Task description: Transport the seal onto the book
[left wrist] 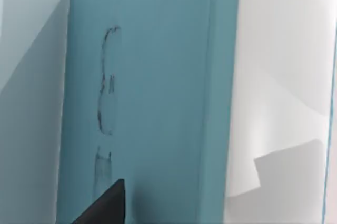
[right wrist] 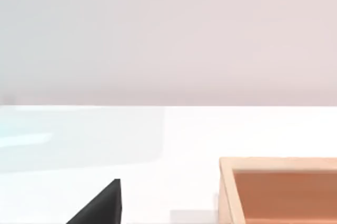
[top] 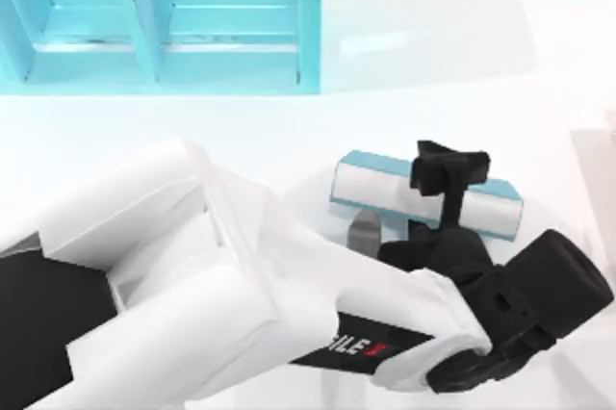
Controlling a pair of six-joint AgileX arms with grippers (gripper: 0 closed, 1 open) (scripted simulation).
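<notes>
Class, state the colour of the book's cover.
Teal, best seen in the left wrist view, where the book shows its cover close up.

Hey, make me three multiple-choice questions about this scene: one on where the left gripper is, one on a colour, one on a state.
1. Where is the left gripper?
A. At the left edge of the table
B. Over the book
C. At the table's far edge

2. What colour is the book's cover?
A. Red
B. Black
C. Teal

3. How is the book?
A. Closed, lying on the table
B. Open
C. Standing on end

Answers:
1 B: in the top view the left arm reaches across and its gripper sits above the book.
2 C: the left wrist view looks onto a plain teal cover.
3 C: the top view shows it shut, upright on its edge.
</notes>
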